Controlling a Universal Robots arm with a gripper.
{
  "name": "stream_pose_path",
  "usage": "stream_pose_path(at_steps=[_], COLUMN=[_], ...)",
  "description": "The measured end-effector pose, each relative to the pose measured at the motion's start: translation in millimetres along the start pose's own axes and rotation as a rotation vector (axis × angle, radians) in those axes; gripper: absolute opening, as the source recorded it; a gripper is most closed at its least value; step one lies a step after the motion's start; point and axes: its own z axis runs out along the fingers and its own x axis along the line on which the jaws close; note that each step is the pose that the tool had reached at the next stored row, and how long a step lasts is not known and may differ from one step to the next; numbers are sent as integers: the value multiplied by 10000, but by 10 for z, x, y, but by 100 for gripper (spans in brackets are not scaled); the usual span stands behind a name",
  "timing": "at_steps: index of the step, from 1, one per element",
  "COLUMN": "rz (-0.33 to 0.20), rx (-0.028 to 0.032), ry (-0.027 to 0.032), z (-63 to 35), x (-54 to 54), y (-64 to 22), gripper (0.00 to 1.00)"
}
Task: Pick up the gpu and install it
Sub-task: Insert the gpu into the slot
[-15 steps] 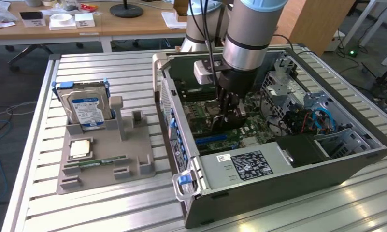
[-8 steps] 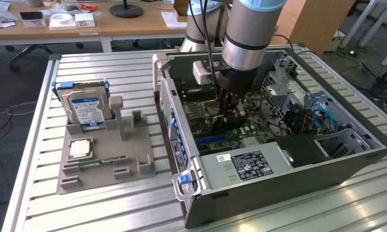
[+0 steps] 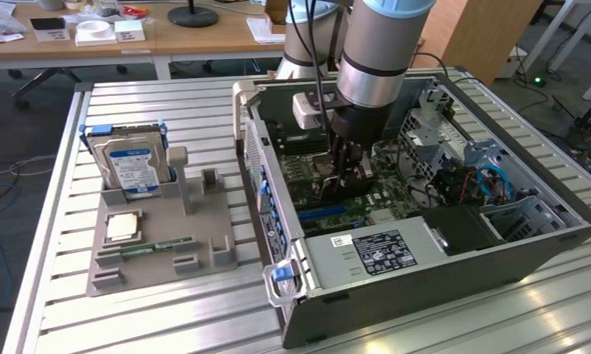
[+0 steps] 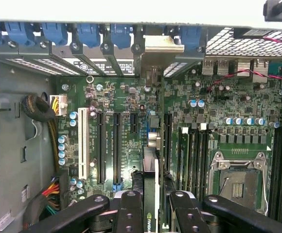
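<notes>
tool [image 4: 156,206]: black jointed fingers [image 4: 130,213], pressing in on the gpu [image 4: 150,182] from both flat sides and pinching it, deep inside the open computer case [image 3: 531,243]. gpu: thin dark card, showing edge-on in the wrist view, standing on its long edge over the green motherboard [image 4: 131,102], sitting between the long black expansion slots [image 4: 115,145] and the row of memory slots [image 4: 192,155]; whether it is seated cannot be told. case: grey sheet-metal tower, lying on its side on the ribbed aluminium counter [image 3: 177,317], its perforated rear wall carrying blue plastic clips [image 4: 90,34]. cpu socket [image 4: 238,182]: square, silver-framed, lying near the card. grey moulded tray [image 3: 212,254]: resting on the counter at the exterior view's left of the case, holding a boxy hard drive [image 3: 133,166] upright, a square chip [image 3: 123,226] lying flat and a narrow green memory stick [image 3: 142,248].
</notes>
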Motion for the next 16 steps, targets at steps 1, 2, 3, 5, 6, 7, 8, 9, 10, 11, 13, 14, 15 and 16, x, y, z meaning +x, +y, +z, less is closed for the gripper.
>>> stream_pose_path(at_steps=[1,2,3,5,6,7,8,9,10,11,13,14,15,16], rz=[0,-1,0,1,2,1,0,0,0,1,1,1,1,1], rx=[0,1,1,0,0,0,0,0,0,0,-3,-2,0,1], ry=[0,-1,-1,0,0,0,0,0,-1,0,7,9,11,11], z=[2,8,14,24,28,33,38,42,46,51,53,54,58,63], x=[0,1,1,1,1,1,1,1,1,2,2,2,1,1], y=[0,1,1,4,6,6,7,8,9,9,10,10,10,10], gripper=[26,26,26,26,26,26,26,26,26,26,26,26,26,26])
